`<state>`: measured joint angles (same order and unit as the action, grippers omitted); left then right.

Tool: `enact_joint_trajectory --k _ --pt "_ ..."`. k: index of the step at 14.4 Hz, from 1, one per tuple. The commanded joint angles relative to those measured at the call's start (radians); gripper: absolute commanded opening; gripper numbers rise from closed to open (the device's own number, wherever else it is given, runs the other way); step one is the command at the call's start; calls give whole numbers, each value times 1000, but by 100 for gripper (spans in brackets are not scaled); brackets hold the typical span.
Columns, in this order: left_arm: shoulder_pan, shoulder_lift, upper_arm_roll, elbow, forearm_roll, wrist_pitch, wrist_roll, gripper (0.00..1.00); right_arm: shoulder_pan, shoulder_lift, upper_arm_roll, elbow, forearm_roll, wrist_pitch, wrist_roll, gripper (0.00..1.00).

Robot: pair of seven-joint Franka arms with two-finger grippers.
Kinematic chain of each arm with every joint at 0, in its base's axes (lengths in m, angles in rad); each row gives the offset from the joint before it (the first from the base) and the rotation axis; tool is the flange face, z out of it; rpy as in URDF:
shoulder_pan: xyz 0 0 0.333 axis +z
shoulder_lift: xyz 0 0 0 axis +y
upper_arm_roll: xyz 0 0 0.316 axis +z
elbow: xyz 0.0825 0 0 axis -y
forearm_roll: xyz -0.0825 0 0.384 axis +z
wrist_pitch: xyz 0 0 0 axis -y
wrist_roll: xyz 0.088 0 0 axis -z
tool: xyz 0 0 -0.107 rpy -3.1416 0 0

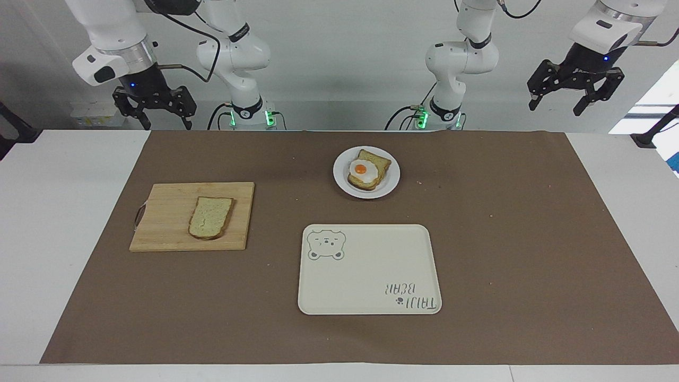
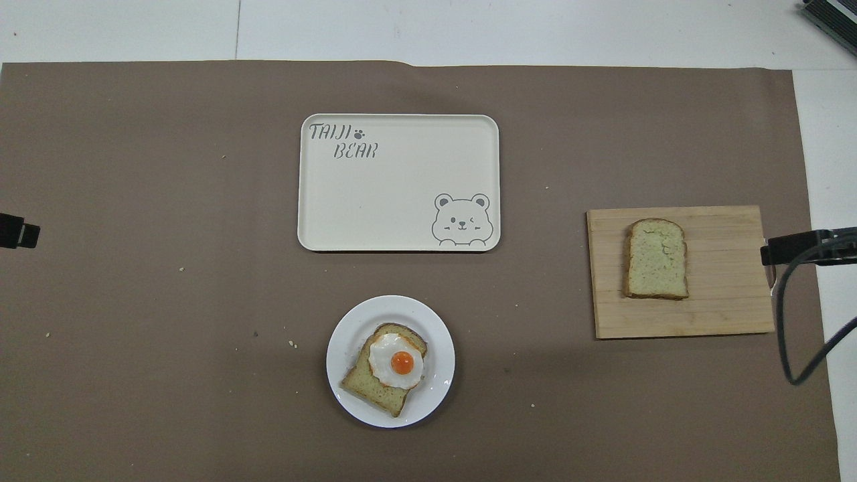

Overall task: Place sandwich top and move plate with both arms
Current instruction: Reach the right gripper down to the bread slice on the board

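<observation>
The right pincer [image 1: 155,109] hangs in the air at the right arm's end of the surface [image 1: 63,212], about midway between the robots' edge and the far edge, with its fingers spread wide and nothing between them. Below it and about as far out from the robots lies a wooden cutting board [image 1: 170,199] on the brown mat [image 1: 504,239]. The sandwich top [image 1: 210,217] lies flat on that board, well apart from the pincer and untouched; its rounded end points away from the robots.

The left pincer [image 1: 575,98] hangs high at the left arm's end of the surface, also about midway between the robots' edge and the far edge, fingers wide apart and holding nothing. The bare mat lies under it, and nothing of the task is close to it.

Between the two pincers, nearer to the left one but well apart from both, the plate [image 1: 342,183] sits on the mat close to the arm bases. It carries a bread slice [image 1: 375,159] topped with a fried egg [image 1: 363,170]. Farther from the robots than the plate lies a cream tray [image 1: 371,265] with a bear drawing and lettering, nothing resting on it.

In the overhead view only a dark part of each arm shows at the picture's side edges, the right one just beside the board's handle end.
</observation>
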<state>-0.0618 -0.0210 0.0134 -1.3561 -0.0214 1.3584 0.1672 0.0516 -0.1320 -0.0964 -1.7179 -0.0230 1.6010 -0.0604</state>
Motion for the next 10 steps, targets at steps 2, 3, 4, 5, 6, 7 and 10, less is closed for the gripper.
enact_joint_trajectory --k 2,3,4,5,6,7,10 --pt "13 -16 -9 -11 8 -10 11 100 -35 -20 3 -78 12 53 -41 100" --pt "13 -16 -9 -11 8 -10 11 100 -45 -20 3 -91 12 54 -42 100" --pt "13 -16 -9 -11 8 -10 11 100 -48 -20 3 -107 12 66 -41 100" --pt "13 -16 -9 -11 8 -10 11 100 -49 -15 1 -129 14 88 -41 100" --pt "13 -16 -9 -11 8 -10 11 100 -53 -6 3 -159 14 118 -41 100" --pt "13 -16 -9 -11 8 -10 11 100 -53 17 3 -199 14 173 -41 100" --pt "13 -16 -9 -11 8 -10 11 100 -56 81 3 -284 17 322 -50 100"
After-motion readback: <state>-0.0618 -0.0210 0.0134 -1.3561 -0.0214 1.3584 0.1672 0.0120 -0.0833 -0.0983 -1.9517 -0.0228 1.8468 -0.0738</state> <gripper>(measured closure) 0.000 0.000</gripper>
